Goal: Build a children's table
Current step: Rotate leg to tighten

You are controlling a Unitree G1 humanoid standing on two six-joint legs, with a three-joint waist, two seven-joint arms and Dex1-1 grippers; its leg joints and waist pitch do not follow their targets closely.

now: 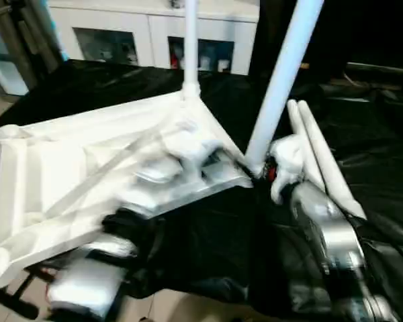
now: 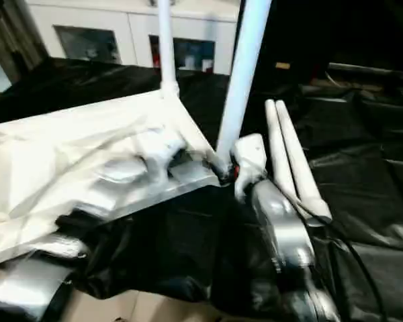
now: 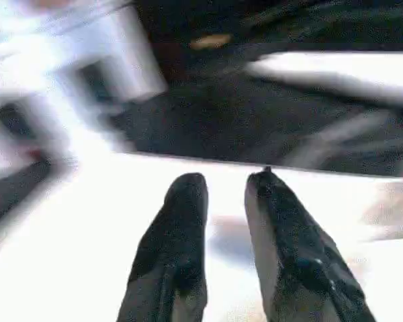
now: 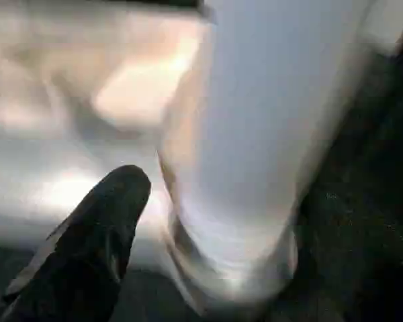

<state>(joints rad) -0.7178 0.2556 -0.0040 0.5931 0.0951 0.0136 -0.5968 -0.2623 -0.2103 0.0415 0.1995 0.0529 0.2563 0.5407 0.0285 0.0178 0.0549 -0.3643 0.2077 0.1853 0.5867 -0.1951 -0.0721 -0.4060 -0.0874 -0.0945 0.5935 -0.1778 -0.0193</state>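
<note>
Tabletop (image 1: 74,168): we see the white plastic slab lying underside up on the black sheet (image 1: 363,168) and tilted, its ribs showing, its near edge hanging past the sheet's front edge on the left.
Corner sockets: a round one (image 1: 10,133) sits at the far left corner; two others carry legs.
Far leg (image 1: 191,40): a white tube standing upright in the far corner socket, its top out of frame.
Near leg (image 1: 282,74): a thicker-looking white tube rising at a lean from the right-hand corner, its foot seated at the socket there; we see that foot (image 4: 235,255) close up in the right wrist view.
Loose legs (image 1: 322,154): two more white tubes lying side by side on the sheet, touching each other, just right of the near leg.
Right gripper (image 1: 258,168): at the foot of the near leg. We see one black finger (image 4: 94,235) beside the tube, apart from it; we take the jaws as wide and grasping nothing.
Left gripper (image 3: 225,201): two black fingers over the white tabletop surface with a narrow gap between them, nothing in that gap.
Left forearm (image 1: 168,164): silver, blurred, lying across the tabletop.
Right forearm (image 1: 329,235): silver, reaching in from the lower right.
Cabinet (image 1: 127,33): white, glass-fronted, behind the sheet.
</note>
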